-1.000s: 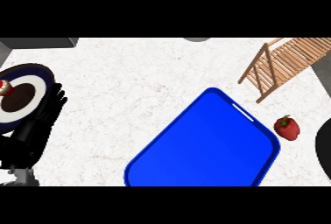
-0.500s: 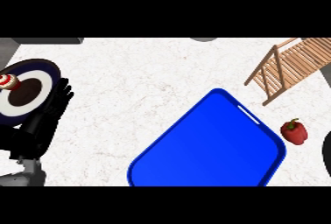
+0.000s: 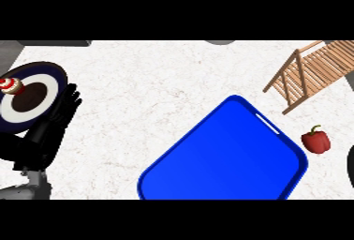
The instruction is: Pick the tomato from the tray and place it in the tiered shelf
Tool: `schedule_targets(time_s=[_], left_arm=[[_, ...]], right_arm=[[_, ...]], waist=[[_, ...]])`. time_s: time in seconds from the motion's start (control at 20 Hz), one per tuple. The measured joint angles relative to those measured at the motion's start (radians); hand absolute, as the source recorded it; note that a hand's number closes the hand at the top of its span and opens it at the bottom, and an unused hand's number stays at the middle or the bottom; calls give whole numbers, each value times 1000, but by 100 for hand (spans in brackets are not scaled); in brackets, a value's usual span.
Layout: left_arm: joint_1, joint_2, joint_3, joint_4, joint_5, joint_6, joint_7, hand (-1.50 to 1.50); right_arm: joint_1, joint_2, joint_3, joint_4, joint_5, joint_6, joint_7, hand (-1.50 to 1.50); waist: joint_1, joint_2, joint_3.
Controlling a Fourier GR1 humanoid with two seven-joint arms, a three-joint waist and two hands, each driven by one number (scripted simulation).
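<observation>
A white marbled counter (image 3: 152, 79) is lying under everything. A blue tray (image 3: 228, 154) is sitting well right of the left hand (image 3: 59, 115), with a wooden shelf (image 3: 311, 70) farther right. A dark-rimmed plate (image 3: 48, 75) is lying just beside that hand, whose straight fingers are resting apart, holding nothing. The red pepper (image 3: 316, 142) is lying on the counter just right of the tray, and as for the right hand (image 3: 350, 161), I cannot tell its state.

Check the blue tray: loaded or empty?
Empty. The blue tray shows only bare blue floor inside its rim; the red vegetable lies outside it, on the counter beside its right edge.
</observation>
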Motion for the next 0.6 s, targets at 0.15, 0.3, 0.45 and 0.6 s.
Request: schedule_targets(time_s=[0.15,0.3,0.45,0.6], left_arm=[[-2,3,5,-2,-2,3,-5,0],[-17,-4,-5,-4,-6,3,-10,0],[-28,-14,-20,2,-10,0,-11,0],[-50,-15,-25,8,-14,2,5,0]], right_arm=[[-1,-176,20,-62,183,77,-52,150],[-1,-295,55,-72,368,110,-142,150],[-6,-356,105,-25,542,85,-270,150],[-32,-377,166,75,692,9,-402,150]], waist=[[-8,9,-5],[10,19,-3],[27,23,-1],[33,22,0]])
